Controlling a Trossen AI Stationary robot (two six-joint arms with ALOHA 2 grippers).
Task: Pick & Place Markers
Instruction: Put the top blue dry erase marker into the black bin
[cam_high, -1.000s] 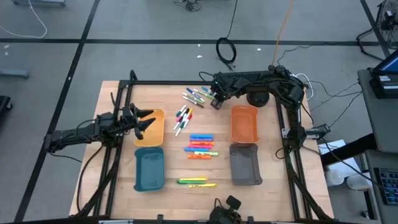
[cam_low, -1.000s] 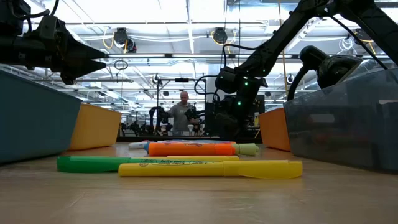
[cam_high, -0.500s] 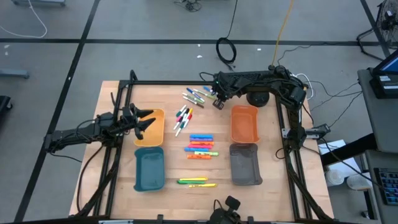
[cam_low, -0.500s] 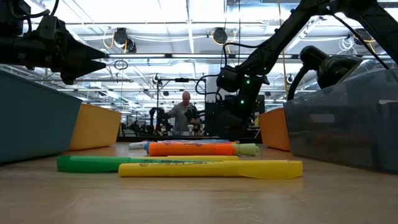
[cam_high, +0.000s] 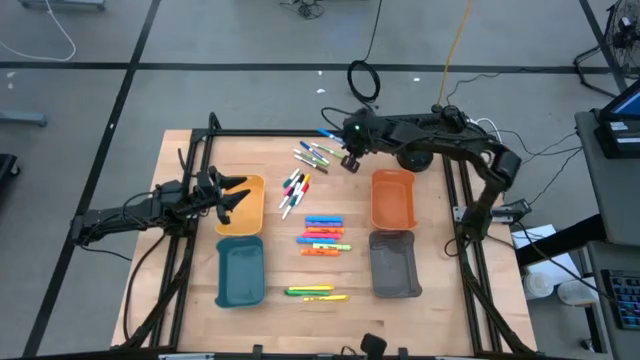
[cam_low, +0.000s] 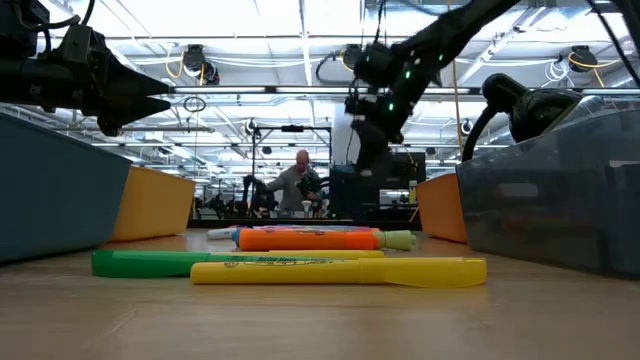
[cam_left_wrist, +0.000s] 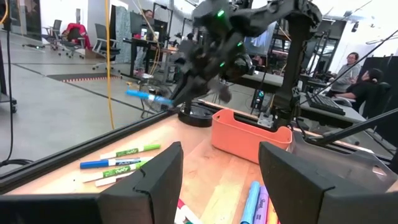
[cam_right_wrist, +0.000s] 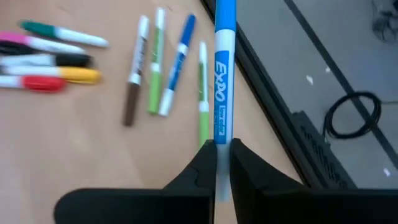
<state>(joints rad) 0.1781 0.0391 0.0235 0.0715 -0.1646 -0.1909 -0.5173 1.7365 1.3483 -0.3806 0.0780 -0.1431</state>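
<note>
Blue marker (cam_right_wrist: 223, 68) is pinched by one end in the right end effector (cam_right_wrist: 222, 163), lifted above the desk's (cam_high: 270, 320) far edge. Best carried level to the orange tray (cam_high: 392, 200) and released low inside. Left end effector (cam_high: 232, 197) hangs half open over the yellow tray (cam_high: 250, 222).

I am seeing open wood between the two tray columns, though highlighters (cam_high: 322, 236) are lying across its middle and more (cam_high: 316, 292) near the front. The orange tray (cam_high: 392, 199) and grey tray (cam_high: 394, 264) are walling the right side, the yellow tray (cam_high: 247, 203) and teal tray (cam_high: 240, 272) the left. Thin markers (cam_high: 312, 156) are crowding the far edge.
</note>
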